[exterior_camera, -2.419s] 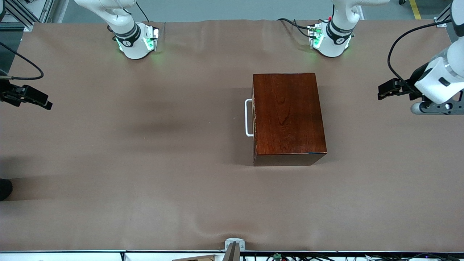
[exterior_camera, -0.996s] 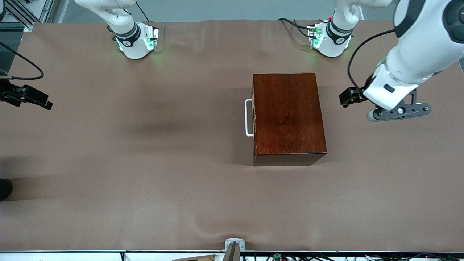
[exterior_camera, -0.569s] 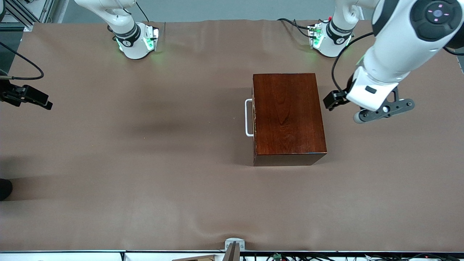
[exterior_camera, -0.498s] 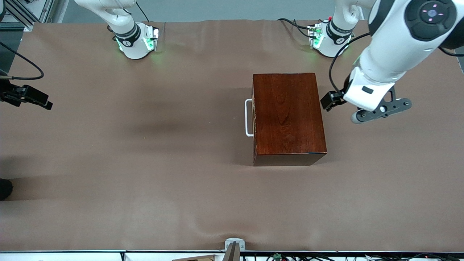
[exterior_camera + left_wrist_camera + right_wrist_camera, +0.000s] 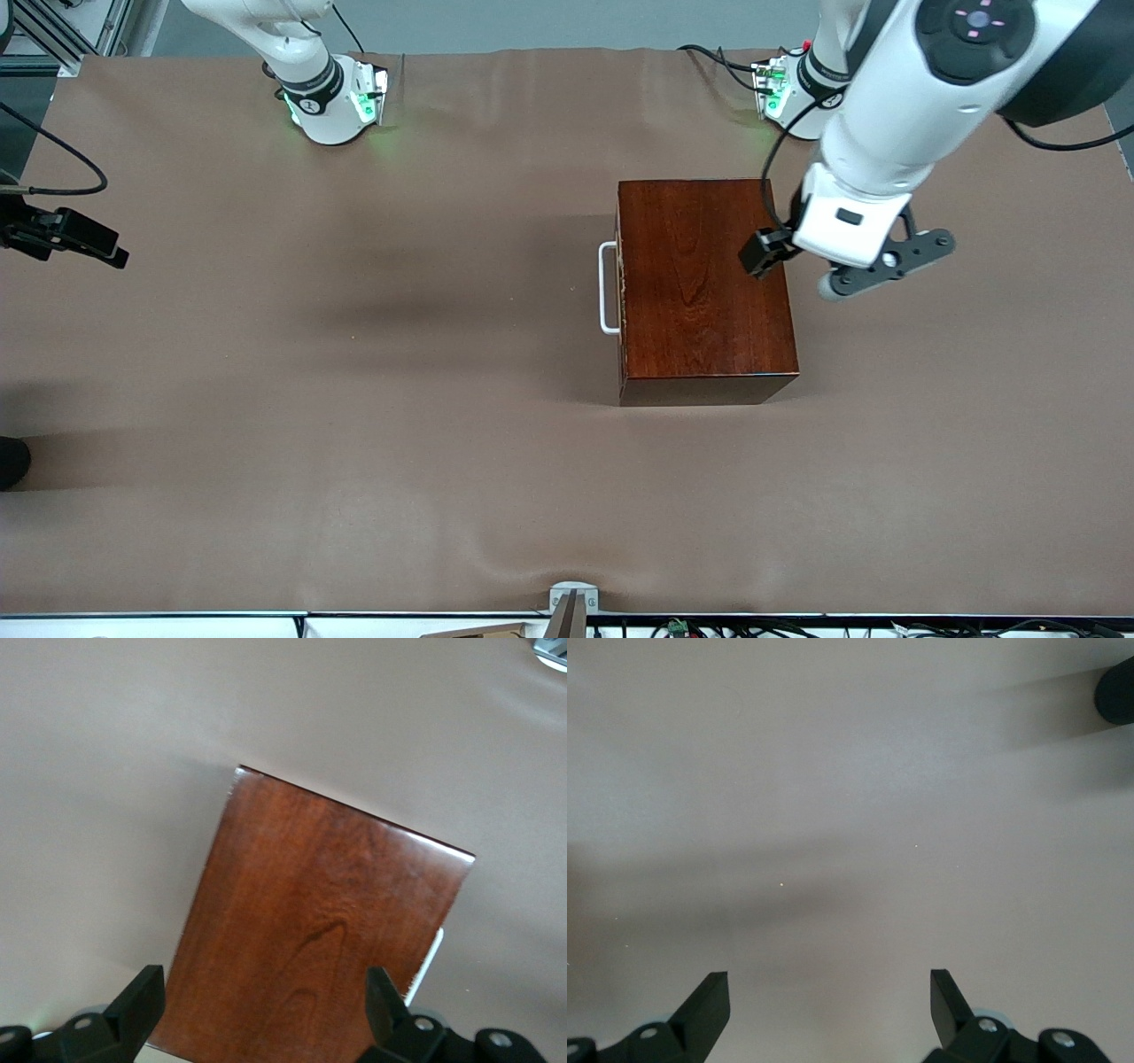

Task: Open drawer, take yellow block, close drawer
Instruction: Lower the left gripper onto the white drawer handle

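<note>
1. Mahogany box (image 5: pixel 704 288) sitting near the middle of the brown cloth-covered table (image 5: pixel 354 425), toward the left arm's end; drawer (image 5: pixel 620 292) fully shut, its white handle (image 5: pixel 607 288) facing the right arm's end of the table.
2. Left gripper (image 5: pixel 764 251) now over the box's top, at the edge away from the handle; seconds ago parked out near the table's end, then swung in steadily across each earlier frame.
3. Fingers (image 5: pixel 137 1001) spread wide in the left wrist view, nothing between them, wood grain and a sliver of white handle visible below.
4. Right gripper (image 5: pixel 66 235) waiting high at the table's edge on its own side, unchanged throughout; fingers (image 5: pixel 709 1001) spread apart over bare cloth, empty.
5. Yellow block nowhere in sight; presumably inside the closed drawer, though not confirmable.
6. Reading of progress: only the approach under way, nothing opened yet.
7. Next demand, as a judgement: crossing the lid to the handle end, dropping down, and closing around the bar before pulling outward.
8. Risk: clipping the lid and shifting the unclamped box.
</note>
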Available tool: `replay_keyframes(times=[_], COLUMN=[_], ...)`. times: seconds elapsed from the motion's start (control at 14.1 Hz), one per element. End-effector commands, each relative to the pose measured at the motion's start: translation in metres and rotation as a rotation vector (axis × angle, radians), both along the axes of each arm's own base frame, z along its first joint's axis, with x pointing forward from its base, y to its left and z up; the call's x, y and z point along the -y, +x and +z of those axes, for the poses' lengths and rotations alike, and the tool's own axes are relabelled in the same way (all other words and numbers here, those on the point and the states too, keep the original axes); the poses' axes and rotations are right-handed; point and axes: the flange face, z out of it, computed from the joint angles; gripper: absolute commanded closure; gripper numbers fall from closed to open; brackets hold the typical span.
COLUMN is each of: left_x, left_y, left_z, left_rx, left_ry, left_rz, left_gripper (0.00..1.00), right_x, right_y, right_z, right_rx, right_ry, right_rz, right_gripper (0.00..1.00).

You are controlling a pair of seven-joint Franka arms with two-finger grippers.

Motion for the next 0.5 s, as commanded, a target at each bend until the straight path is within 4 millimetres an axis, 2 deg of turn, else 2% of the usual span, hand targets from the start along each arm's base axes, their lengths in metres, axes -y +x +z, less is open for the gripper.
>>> replay_keyframes(times=[0.0, 0.14, 0.43], left_x=[0.053, 0.087, 0.132], left_y=[-0.017, -0.031, -0.04], left_z=[-0.011, -0.031, -0.061], left_rx=[-0.006, -0.029, -0.029], left_ry=[-0.001, 0.018, 0.027], left_rz=[-0.036, -0.082, -0.126], left_gripper=[0.0, 0.0, 0.0], right_x=[-0.002, -0.002, -0.002], right_y=[-0.004, -0.004, -0.004], right_z=[0.006, 0.006, 0.006], right_rx=[0.007, 0.007, 0.009], right_ry=[-0.012, -0.013, -0.012], right_rz=[0.001, 0.001, 0.001], right_gripper=[0.0, 0.0, 0.0])
